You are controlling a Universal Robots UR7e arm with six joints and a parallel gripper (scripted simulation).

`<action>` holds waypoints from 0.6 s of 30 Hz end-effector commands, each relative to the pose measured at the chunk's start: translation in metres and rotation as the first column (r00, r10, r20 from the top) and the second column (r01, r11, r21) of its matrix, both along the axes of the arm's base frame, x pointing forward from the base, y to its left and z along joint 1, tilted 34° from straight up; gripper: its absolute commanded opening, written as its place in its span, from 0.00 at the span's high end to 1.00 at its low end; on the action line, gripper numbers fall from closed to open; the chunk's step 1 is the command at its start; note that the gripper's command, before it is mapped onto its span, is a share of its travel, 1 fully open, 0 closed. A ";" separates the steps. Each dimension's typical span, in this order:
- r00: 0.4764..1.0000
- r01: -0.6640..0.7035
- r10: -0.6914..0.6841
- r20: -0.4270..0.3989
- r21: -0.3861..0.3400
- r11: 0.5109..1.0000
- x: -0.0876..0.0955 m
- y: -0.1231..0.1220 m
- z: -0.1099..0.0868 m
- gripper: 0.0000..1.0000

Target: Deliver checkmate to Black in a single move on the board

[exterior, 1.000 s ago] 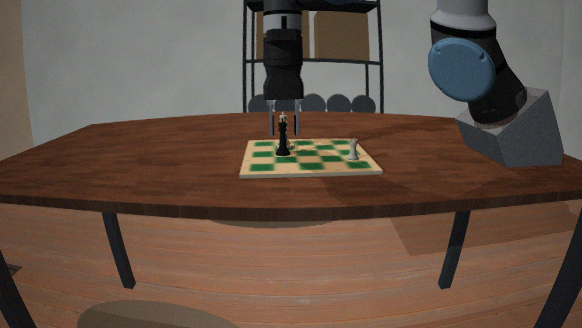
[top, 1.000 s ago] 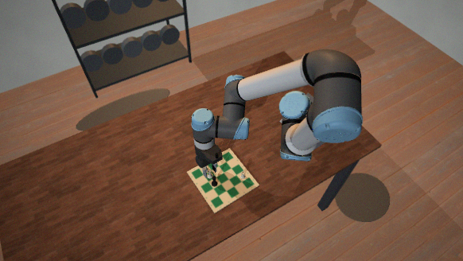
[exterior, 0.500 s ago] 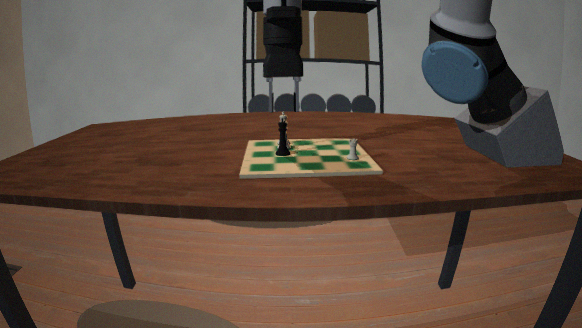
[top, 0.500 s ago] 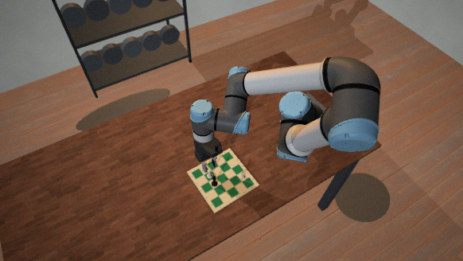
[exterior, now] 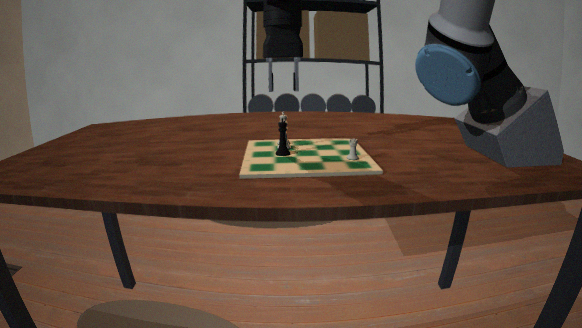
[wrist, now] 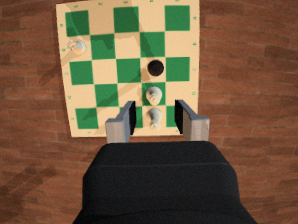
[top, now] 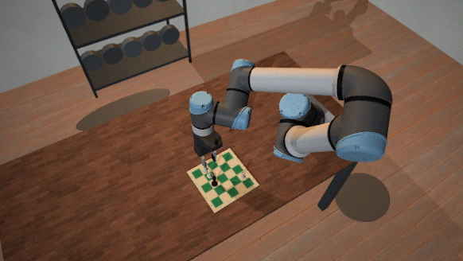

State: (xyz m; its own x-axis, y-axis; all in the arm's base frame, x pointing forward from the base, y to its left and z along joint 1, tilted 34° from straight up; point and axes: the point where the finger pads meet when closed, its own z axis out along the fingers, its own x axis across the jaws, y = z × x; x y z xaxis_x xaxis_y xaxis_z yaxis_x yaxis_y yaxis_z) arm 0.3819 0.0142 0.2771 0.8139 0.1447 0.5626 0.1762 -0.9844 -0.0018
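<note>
A small green-and-cream chessboard (top: 223,179) lies on the wooden table; it also shows in the wrist view (wrist: 129,63) and in the exterior view (exterior: 309,157). A black king (wrist: 154,67) stands on it, also seen from the side (exterior: 283,137). Two white pieces (wrist: 154,94) (wrist: 153,117) stand in a row just behind it, near the board's edge. A white knight (wrist: 75,47) stands at the far side, also in the exterior view (exterior: 353,149). My gripper (wrist: 155,110) (exterior: 283,75) is open and empty, well above the board, over the nearest white piece.
A dark shelf rack (top: 119,36) with round weights stands behind the table. The arm's grey base block (exterior: 515,132) sits on the table's right side. The board lies near the middle of the table.
</note>
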 end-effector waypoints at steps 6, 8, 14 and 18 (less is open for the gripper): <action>1.000 0.000 0.000 0.000 0.000 1.000 -0.002 0.000 0.003 0.00; 1.000 0.000 0.000 0.000 0.000 1.000 -0.002 0.000 0.003 0.00; 1.000 0.000 0.000 0.000 0.000 1.000 -0.002 0.000 0.003 0.00; 1.000 0.000 0.000 0.000 0.000 1.000 -0.002 0.000 0.003 0.00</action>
State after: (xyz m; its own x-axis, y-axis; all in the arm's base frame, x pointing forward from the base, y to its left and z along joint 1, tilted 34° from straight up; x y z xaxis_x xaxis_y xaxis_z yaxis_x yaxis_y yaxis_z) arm 0.3800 0.0141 0.2795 0.8142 0.1445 0.5623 0.1763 -0.9843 -0.0024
